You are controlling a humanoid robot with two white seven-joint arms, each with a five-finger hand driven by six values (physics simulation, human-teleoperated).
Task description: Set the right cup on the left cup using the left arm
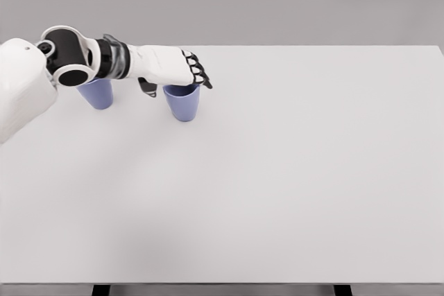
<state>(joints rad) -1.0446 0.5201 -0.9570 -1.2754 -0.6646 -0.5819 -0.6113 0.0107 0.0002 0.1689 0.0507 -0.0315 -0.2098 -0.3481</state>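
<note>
Two blue-violet cups stand upright at the table's far left. The right cup (182,105) is below my left hand (178,87), which reaches in from the left and hovers over its rim. The dark fingers (199,73) curl down at the rim's far right side. My thumb (147,89) hangs a little apart to the left of the cup, so the hand straddles the rim without closing on it. The left cup (98,95) stands farther left, its top hidden behind my forearm and wrist joint. My right arm does not show.
The white table (291,171) stretches wide to the right and toward me, with its front edge (222,283) at the bottom of the view. A plain grey wall lies behind it.
</note>
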